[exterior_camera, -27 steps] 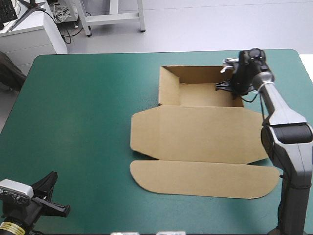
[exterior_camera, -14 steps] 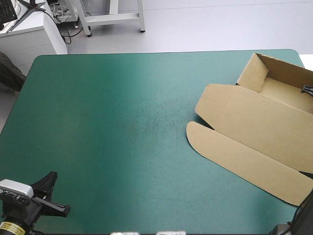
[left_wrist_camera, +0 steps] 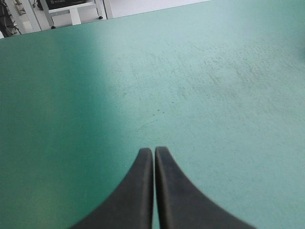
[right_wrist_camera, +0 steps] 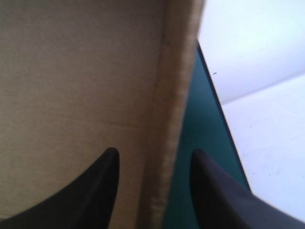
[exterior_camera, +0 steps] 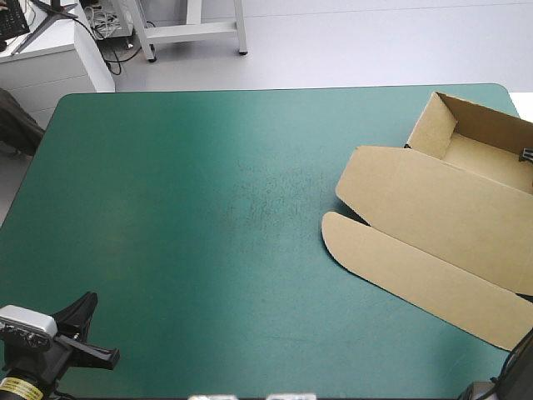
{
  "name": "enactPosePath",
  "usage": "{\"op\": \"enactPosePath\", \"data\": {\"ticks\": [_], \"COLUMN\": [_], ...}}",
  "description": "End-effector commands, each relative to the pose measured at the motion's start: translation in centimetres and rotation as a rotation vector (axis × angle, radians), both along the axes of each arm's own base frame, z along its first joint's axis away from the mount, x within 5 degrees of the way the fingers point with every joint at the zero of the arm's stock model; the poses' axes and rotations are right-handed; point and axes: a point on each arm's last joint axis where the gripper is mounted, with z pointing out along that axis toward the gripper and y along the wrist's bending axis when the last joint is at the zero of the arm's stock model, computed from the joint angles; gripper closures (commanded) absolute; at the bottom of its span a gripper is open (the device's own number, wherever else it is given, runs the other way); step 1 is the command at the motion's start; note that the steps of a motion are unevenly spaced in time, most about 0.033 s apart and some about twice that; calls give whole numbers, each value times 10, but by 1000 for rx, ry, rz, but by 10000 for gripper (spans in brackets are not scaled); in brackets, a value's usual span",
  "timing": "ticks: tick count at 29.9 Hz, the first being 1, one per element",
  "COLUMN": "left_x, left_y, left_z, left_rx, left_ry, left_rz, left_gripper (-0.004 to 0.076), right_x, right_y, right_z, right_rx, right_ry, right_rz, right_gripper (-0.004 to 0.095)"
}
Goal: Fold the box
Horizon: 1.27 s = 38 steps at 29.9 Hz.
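- High view: you have the brown cardboard box, a cut sheet formed into an open tray with a flat lid. It lies at the right side of the table with the teal-green cover, turned at an angle to the table's edges.
- Its tray part, walls raised, sits by the far right corner. The lid panel and its rounded front flap lie flat on the cover, reaching toward the near right edge. The box's right part runs out of the picture.
- The left gripper hangs at the near left corner, well apart from the box, with bare cover between them.
- Of the right gripper you get only a small black tip at the tray's right side. From here you cannot tell how its fingers stand.
- Left wrist view: the two black fingers press together in one pointed arch, with nothing between them. Ahead of and under them lies only teal-green cover, faintly scuffed.
- Right wrist view: the right gripper's black fingers stand apart. One raised wall of the box runs edge-on between them, and no finger visibly touches it.
- One finger is over the brown board inside the tray. The other is outside the wall, over a strip of teal-green cover near the table's edge.
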Motion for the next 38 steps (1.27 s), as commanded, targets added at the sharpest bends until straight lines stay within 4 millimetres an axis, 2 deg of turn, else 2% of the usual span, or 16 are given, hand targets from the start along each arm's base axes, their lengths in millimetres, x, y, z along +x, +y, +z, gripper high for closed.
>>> {"op": "enactPosePath", "data": {"ticks": [1,3,6,9,11,14,16,20,23,26,31,34,38], "left_x": [1,1,1,1,1,1,1,1,1,1,1,1,1], "left_y": [-2,-2,-2,-2,-2,-2,-2,-2,-2,-2,-2,-2,-2], "left_z": [13,13,13,13,13,13,13,13,13,13,13,13,13], "left_rx": [-30,-30,-30,-30,-30,-30,-30,-30,-30,-30,-30,-30,-30], "left_ry": [-77,-77,-77,-77,-77,-77,-77,-77,-77,-77,-77,-77,-77], "left_rz": [-13,-13,-13,-13,-13,-13,-13,-13,-13,-13,-13,-13,-13], "left_gripper": [734,734,734,734,734,734,734,734,734,734,734,734,734], "right_x": [-15,-20,-31,-43,-54,-75,-88,-122,-150,-175,-213,-238,-268], "right_y": [0,-2,1,11,24,53,72,127,172,209,253,263,263], "right_z": [44,53,79,117,149,196,218,267,294,307,300,287,257], "right_rx": [-103,-143,-212,-248,-251,-234,-225,-244,-244,-221,-176,-175,-193], "right_ry": [-37,-33,-60,-151,-246,-401,-475,-628,-729,-790,-793,-765,-715], "right_rz": [-6,-29,-35,-38,-32,-5,26,132,239,353,538,574,577], "right_gripper": [345,346,346,346,346,358,396,571,730,910,918,918,918]}}
